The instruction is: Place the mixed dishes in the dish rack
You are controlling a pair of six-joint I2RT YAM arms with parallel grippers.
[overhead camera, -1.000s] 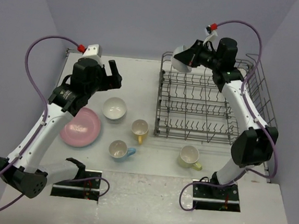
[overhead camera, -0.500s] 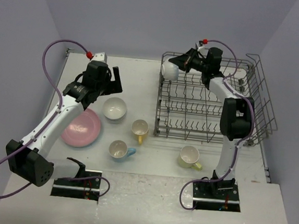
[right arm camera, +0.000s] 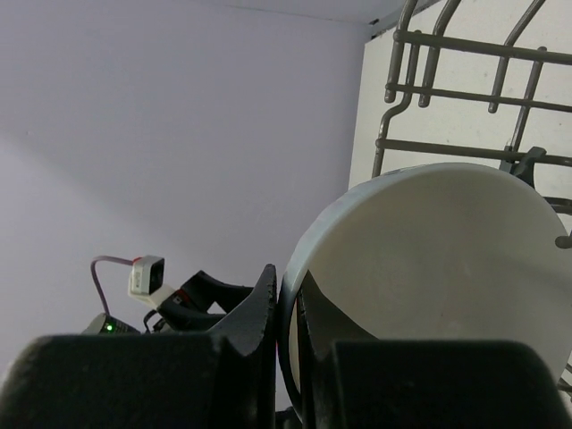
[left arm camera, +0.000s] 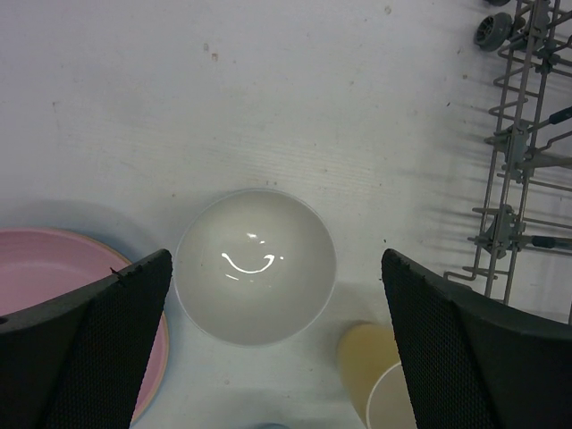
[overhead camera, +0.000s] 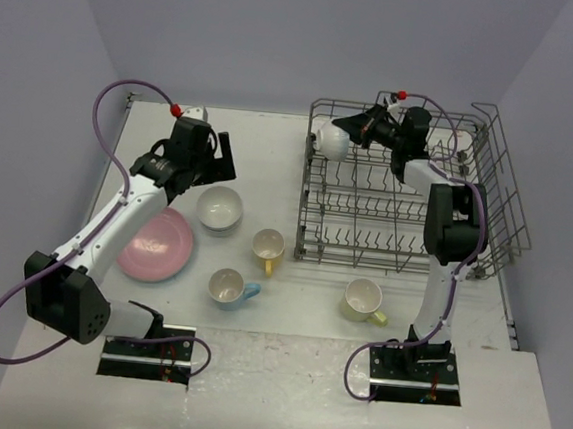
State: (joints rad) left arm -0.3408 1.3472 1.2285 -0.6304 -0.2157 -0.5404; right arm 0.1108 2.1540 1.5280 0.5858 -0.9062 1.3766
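Nothing legible in any of the views; no lettering, label, brand, number or sign clear enough to read.

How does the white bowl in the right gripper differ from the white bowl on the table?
The held bowl is pinched at its rim by the right gripper; the table bowl lies free under the open left gripper. The held bowl is tipped sideways at the dish rack's far left corner; the table bowl sits upright. Both are white.
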